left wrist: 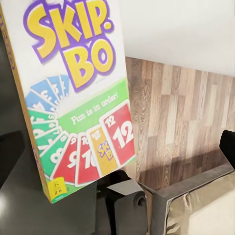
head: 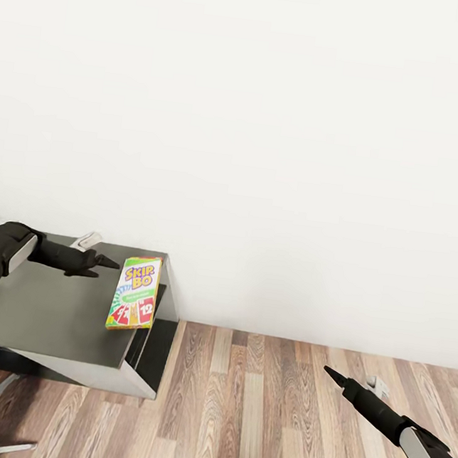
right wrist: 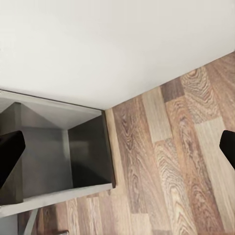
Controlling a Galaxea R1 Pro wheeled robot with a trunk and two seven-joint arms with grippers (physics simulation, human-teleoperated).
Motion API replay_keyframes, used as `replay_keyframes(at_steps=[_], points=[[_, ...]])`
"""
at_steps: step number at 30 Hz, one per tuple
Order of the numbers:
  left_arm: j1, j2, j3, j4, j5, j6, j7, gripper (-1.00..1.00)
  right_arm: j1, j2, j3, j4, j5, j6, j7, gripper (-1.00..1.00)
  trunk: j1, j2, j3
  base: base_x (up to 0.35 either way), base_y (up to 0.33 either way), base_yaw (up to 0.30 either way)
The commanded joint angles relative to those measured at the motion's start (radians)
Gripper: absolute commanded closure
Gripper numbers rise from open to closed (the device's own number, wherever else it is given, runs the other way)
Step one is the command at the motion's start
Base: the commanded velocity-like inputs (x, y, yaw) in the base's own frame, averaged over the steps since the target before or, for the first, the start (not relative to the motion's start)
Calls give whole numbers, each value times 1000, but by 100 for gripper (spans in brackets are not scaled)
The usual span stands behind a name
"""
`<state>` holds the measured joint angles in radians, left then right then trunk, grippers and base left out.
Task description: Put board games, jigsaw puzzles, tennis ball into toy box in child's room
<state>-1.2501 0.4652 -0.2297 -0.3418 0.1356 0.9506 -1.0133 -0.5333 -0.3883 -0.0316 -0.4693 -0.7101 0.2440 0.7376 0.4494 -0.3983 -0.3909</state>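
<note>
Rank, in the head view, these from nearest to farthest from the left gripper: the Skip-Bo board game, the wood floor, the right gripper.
1. Skip-Bo board game, on the dark table just beyond the left gripper.
2. Wood floor, past the table's edge.
3. Right gripper, far across, low over the floor.

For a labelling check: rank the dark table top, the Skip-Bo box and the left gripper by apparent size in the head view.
1. Dark table top.
2. Skip-Bo box.
3. Left gripper, though it looks nearly as long as the box, so that order is unsure.
</note>
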Motion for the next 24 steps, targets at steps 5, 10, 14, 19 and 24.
replay_keyframes(at_steps=[5, 10, 14, 19, 24], points=[[0, 0, -8, 0, 11, 0, 1, -100, -1, 0, -2, 0, -8, 9, -1, -100, 1, -2, 7, 0, 0, 0], [5, -1, -7, 0, 12, -18, 1, -100, -1, 0, -2, -2, -9, 9, 1, -100, 1, -2, 15, 0, 0, 0], [9, -2, -1, -1, 15, -57, -1, -100, -1, 0, -2, -6, -9, 8, 3, -100, 1, -2, 21, 0, 0, 0], [10, 0, 4, -2, 18, -114, -127, -100, -1, 1, -2, -12, -13, 9, 5, -100, 1, -2, 30, 0, 0, 0], [11, 1, 4, 0, 13, -190, -323, -100, -1, 2, -2, -13, -15, 9, 6, -100, 1, -2, 38, 0, 0, 0]])
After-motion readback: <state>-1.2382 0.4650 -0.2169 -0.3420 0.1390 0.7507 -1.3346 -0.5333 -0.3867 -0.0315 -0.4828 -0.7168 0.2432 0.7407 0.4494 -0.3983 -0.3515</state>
